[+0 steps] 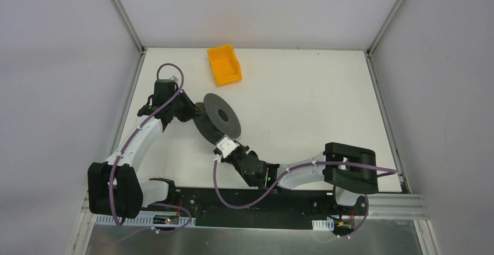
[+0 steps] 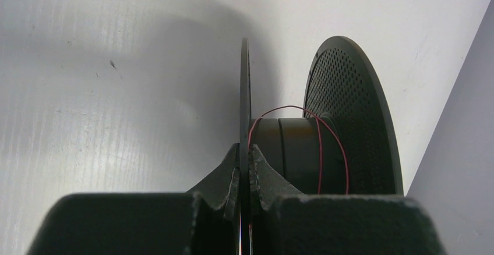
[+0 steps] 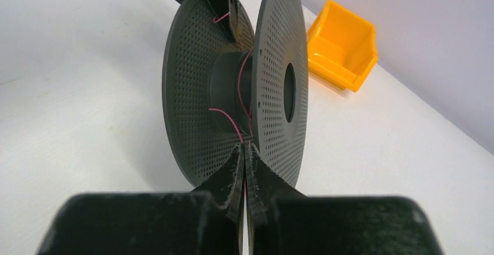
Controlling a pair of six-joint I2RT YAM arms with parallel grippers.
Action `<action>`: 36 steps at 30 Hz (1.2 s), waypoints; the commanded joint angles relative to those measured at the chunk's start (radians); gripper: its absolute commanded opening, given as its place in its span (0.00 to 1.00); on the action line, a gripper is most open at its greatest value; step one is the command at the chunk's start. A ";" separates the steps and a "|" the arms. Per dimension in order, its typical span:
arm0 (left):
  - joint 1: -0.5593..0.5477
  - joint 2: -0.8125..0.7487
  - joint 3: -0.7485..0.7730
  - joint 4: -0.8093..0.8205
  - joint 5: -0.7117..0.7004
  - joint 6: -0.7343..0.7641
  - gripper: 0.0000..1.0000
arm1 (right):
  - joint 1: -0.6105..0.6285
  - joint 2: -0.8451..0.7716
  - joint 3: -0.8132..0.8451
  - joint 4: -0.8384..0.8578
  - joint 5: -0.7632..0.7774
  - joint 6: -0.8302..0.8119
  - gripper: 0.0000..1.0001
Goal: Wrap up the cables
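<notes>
Matt perforated plastic spool (image 3: 192, 92) holds fine, smooth wire cables (image 2: 319, 150).

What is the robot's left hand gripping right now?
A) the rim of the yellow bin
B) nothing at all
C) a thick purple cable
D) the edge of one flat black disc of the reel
D: in the left wrist view the left hand is closed on the thin edge of the disc, with the thin red wire looped round the hub beside it.
</notes>
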 commanded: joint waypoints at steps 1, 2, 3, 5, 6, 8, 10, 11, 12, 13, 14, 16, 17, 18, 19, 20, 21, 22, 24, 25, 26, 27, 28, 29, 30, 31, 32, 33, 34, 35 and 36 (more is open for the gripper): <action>0.007 -0.018 -0.009 0.032 -0.002 -0.052 0.00 | 0.015 0.067 0.037 0.265 0.155 -0.144 0.00; 0.008 -0.018 -0.008 0.033 -0.002 -0.055 0.00 | 0.017 0.078 0.042 0.298 0.170 -0.168 0.00; 0.008 -0.017 -0.011 0.034 -0.004 -0.059 0.00 | 0.019 0.088 0.047 0.324 0.182 -0.189 0.00; 0.009 -0.015 -0.013 0.035 -0.003 -0.067 0.00 | 0.021 0.096 0.054 0.339 0.185 -0.209 0.00; 0.009 -0.013 -0.014 0.036 -0.004 -0.069 0.00 | 0.022 0.097 0.055 0.339 0.182 -0.209 0.00; 0.009 -0.012 -0.018 0.036 -0.010 -0.083 0.00 | 0.022 0.093 0.058 0.340 0.181 -0.203 0.00; 0.010 -0.015 -0.022 0.038 -0.013 -0.102 0.00 | 0.022 0.086 0.057 0.340 0.170 -0.196 0.00; 0.011 -0.017 -0.023 0.039 -0.011 -0.113 0.00 | 0.023 0.083 0.055 0.339 0.159 -0.193 0.00; 0.011 -0.018 -0.023 0.039 -0.008 -0.121 0.00 | 0.026 0.079 0.053 0.335 0.145 -0.190 0.00; 0.011 -0.018 -0.022 0.040 -0.006 -0.129 0.00 | 0.028 0.077 0.051 0.332 0.138 -0.191 0.00; 0.011 -0.018 -0.020 0.039 -0.004 -0.134 0.00 | 0.028 0.079 0.052 0.333 0.140 -0.194 0.00; 0.012 -0.016 -0.020 0.039 -0.003 -0.142 0.00 | 0.028 0.089 0.064 0.339 0.161 -0.212 0.00; 0.012 -0.018 -0.021 0.039 -0.005 -0.145 0.00 | 0.028 0.094 0.068 0.344 0.170 -0.223 0.00; 0.012 -0.019 -0.024 0.039 -0.007 -0.153 0.00 | 0.028 0.099 0.076 0.348 0.181 -0.231 0.00; 0.013 -0.021 -0.027 0.040 -0.009 -0.162 0.00 | 0.028 0.105 0.084 0.349 0.191 -0.241 0.00; 0.014 -0.022 -0.028 0.040 -0.009 -0.167 0.00 | 0.029 0.115 0.095 0.349 0.199 -0.254 0.00; 0.014 -0.022 -0.029 0.040 -0.010 -0.173 0.00 | 0.029 0.123 0.102 0.353 0.204 -0.265 0.00; 0.014 -0.024 -0.029 0.040 -0.010 -0.178 0.00 | 0.029 0.132 0.109 0.357 0.208 -0.273 0.00; 0.014 -0.029 -0.031 0.039 -0.008 -0.185 0.00 | 0.031 0.152 0.126 0.373 0.220 -0.298 0.00; 0.013 -0.033 -0.031 0.039 -0.009 -0.185 0.00 | 0.030 0.164 0.138 0.380 0.232 -0.318 0.00; 0.014 -0.038 -0.033 0.039 -0.013 -0.187 0.00 | 0.031 0.178 0.149 0.400 0.245 -0.353 0.00; 0.014 -0.043 -0.035 0.039 -0.016 -0.191 0.00 | 0.034 0.191 0.159 0.413 0.251 -0.371 0.00; 0.013 -0.048 -0.037 0.039 -0.022 -0.195 0.00 | 0.036 0.209 0.167 0.439 0.252 -0.409 0.00; 0.014 -0.052 -0.038 0.039 -0.022 -0.201 0.00 | 0.038 0.221 0.172 0.454 0.250 -0.435 0.00; 0.015 -0.056 -0.039 0.039 -0.022 -0.205 0.00 | 0.041 0.232 0.176 0.469 0.250 -0.462 0.00; 0.015 -0.058 -0.039 0.039 -0.022 -0.207 0.00 | 0.043 0.241 0.180 0.484 0.253 -0.487 0.00; 0.015 -0.060 -0.038 0.039 -0.022 -0.209 0.00 | 0.044 0.253 0.185 0.498 0.262 -0.508 0.00; 0.015 -0.060 -0.039 0.039 -0.025 -0.211 0.00 | 0.044 0.260 0.191 0.513 0.274 -0.529 0.00; 0.014 -0.060 -0.038 0.039 -0.026 -0.211 0.00 | 0.044 0.265 0.194 0.524 0.282 -0.543 0.00; 0.016 -0.061 -0.039 0.039 -0.028 -0.213 0.00 | 0.044 0.268 0.195 0.525 0.288 -0.550 0.00; 0.017 -0.061 -0.040 0.040 -0.029 -0.216 0.00 | 0.044 0.266 0.192 0.525 0.292 -0.550 0.00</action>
